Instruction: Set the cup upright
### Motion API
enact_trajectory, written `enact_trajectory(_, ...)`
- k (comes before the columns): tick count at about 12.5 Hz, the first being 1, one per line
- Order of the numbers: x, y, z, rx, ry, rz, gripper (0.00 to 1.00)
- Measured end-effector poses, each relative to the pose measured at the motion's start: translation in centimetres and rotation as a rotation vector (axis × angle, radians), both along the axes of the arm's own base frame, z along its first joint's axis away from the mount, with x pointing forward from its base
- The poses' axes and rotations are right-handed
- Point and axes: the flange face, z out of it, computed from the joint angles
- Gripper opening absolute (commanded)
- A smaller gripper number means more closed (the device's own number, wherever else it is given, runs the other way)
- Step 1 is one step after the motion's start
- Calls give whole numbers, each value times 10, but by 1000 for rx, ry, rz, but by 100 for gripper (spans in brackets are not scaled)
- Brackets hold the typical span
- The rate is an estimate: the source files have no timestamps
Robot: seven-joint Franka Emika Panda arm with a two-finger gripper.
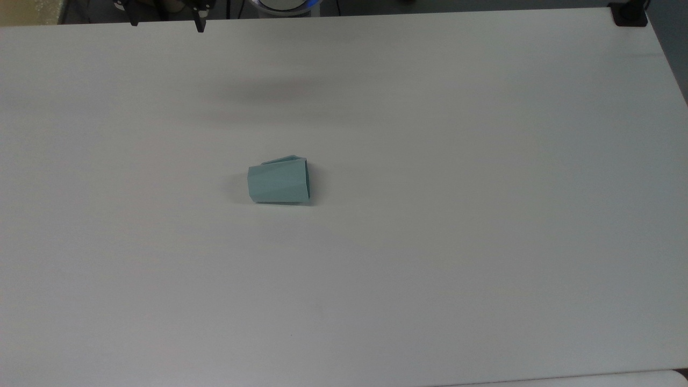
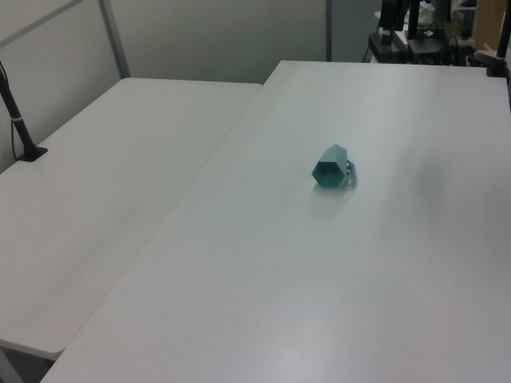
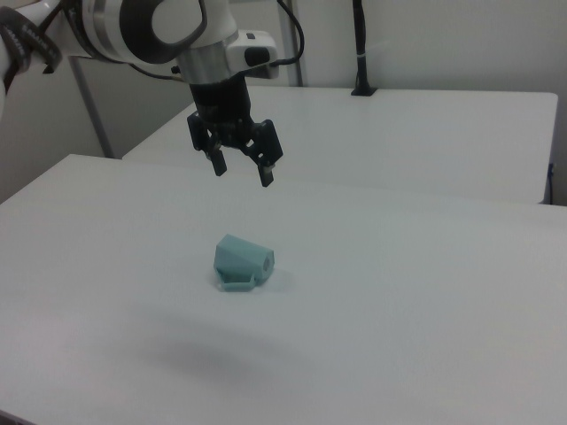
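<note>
**Tipped cup, hand high: where it could slip**

We see the small pale teal faceted plastic cup [image 1: 279,185] lying on its side near the middle of the white counter [image 1: 484,215], mouth toward the top view's right, handle toward the far edge. Our hand [image 3: 242,168] hangs well above it, fingers apart, holding nothing. We judge the angled facets could squirt from a pinch, or the cup could roll. Bare counter surrounds it on all sides, edges well away.

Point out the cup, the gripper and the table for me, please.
cup [image 1: 279,185]: top view, on its faceted side wall.
gripper [image 3: 243,170]: right view, midway between its open fingertips.
table [image 1: 484,242]: top view, on bare surface.
</note>
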Motion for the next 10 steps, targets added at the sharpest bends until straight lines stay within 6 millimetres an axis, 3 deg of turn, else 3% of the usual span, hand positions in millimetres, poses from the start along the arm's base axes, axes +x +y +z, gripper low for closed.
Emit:
enact_trajectory(2, 3, 22, -5, -2, 10, 18, 100)
enact_trajectory(7, 25, 118, -30, -108, 18, -3, 100)
enact_trajectory(10, 41, 175, -59, -223, 6, -26, 99)
